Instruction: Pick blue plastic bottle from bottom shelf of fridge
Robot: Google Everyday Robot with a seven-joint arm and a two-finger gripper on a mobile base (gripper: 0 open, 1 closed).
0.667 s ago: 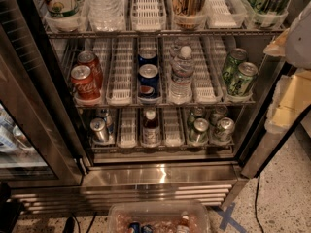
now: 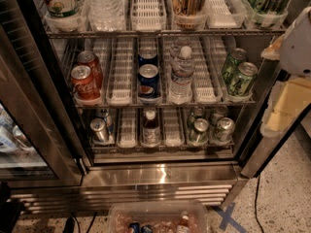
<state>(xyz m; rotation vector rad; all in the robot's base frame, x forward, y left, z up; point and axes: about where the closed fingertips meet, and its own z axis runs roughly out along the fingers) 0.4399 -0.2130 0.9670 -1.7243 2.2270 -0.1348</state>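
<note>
Little has shifted since the earlier frame: racks and stock sit where they were, and only the white arm housing (image 2: 297, 40) at the right edge fills slightly more of the camera view.

We place the gripper (image 2: 287, 106) just below that housing, outside the fridge (image 2: 160, 176) and beside its right door post (image 2: 260, 149), well apart from the target. It is open.

The blue plastic bottle (image 2: 150, 126) stands upright in the centre lane of the bottom shelf (image 2: 127, 130), white cap up. An empty lane lies on each side, with a silver can (image 2: 99, 130) further left and a group of cans (image 2: 210, 127) further right.

Hazards, in our judgement:
- This tier is short, so a high approach could strike the rack above (image 2: 160, 104).
- A reach from the right could clip the door post or sweep the cans.
- An off-centre closure could tip the bottle back down its lane.
</note>
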